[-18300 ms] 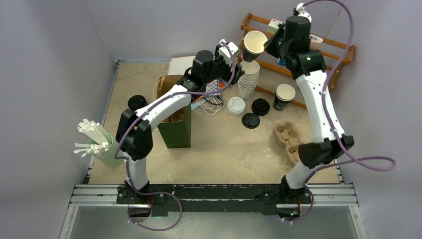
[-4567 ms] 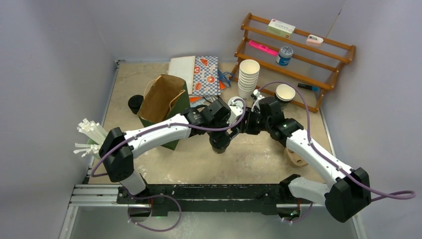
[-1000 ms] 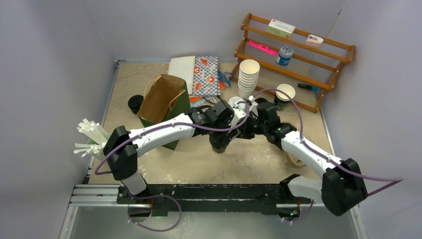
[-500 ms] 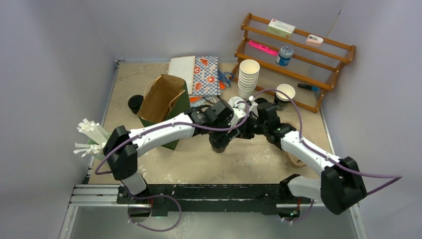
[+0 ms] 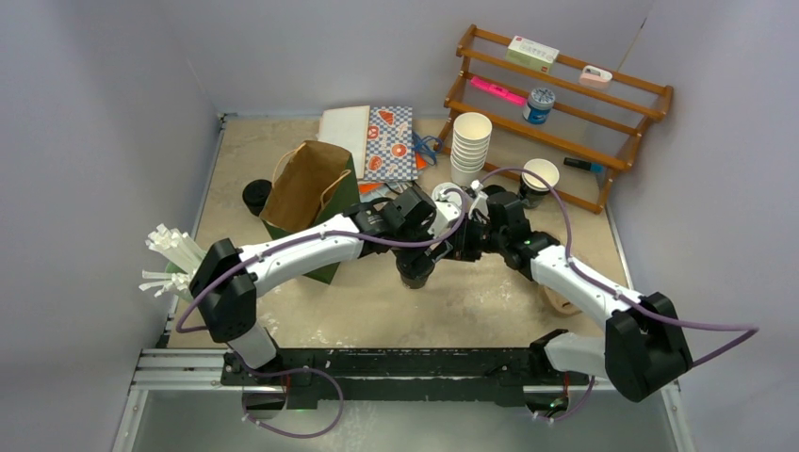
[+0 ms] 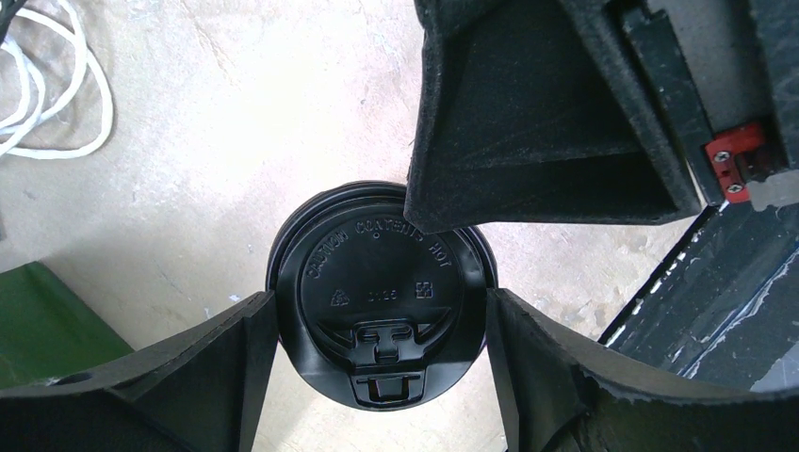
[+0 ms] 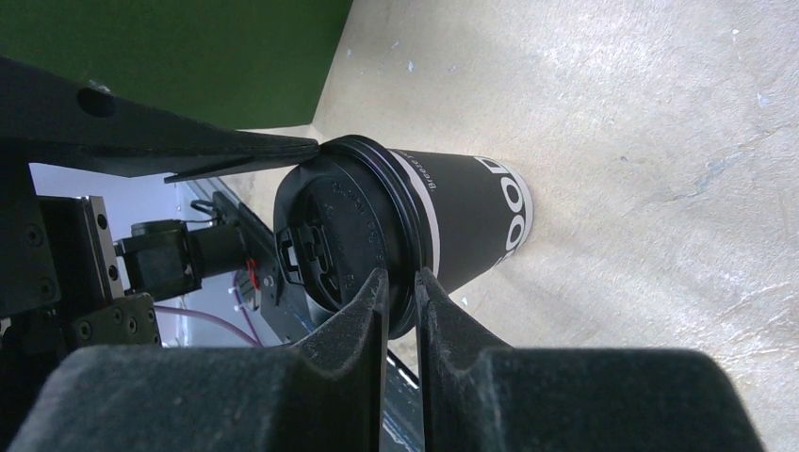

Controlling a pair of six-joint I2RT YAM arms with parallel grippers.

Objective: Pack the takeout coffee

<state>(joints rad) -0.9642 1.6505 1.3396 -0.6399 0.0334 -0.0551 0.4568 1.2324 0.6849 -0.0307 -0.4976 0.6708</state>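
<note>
- Compared with a second ago, I see almost no change. Both arms stay meeting over the middle of the table (image 5: 377, 306).
- In the earliest view both arms were raised at the back, and the right one held a lidless cup up by the shelf (image 5: 617, 104). Now the coffee cup (image 7: 471, 221), black with white lettering, stands upright mid-table with a black lid (image 6: 377, 273) on it.
- The left gripper (image 6: 377, 315) has its jaws wide, with one finger against each side of the lid's rim, clasping the cup from above.
- The right gripper (image 7: 400, 282) has its jaws nearly closed and pinches the lid's edge between its fingertips.
- At far left, a green pot (image 5: 209, 294) holds white sticks (image 5: 170, 250).
- A paper bag (image 5: 292, 179) stands open just left of the cup. I cannot tell what is in it.
- A stack of white cups (image 5: 469, 151) stands nested at the back.
- A dark cup (image 5: 540, 172) without a lid stands at the shelf's foot. I cannot see what it holds.
</note>
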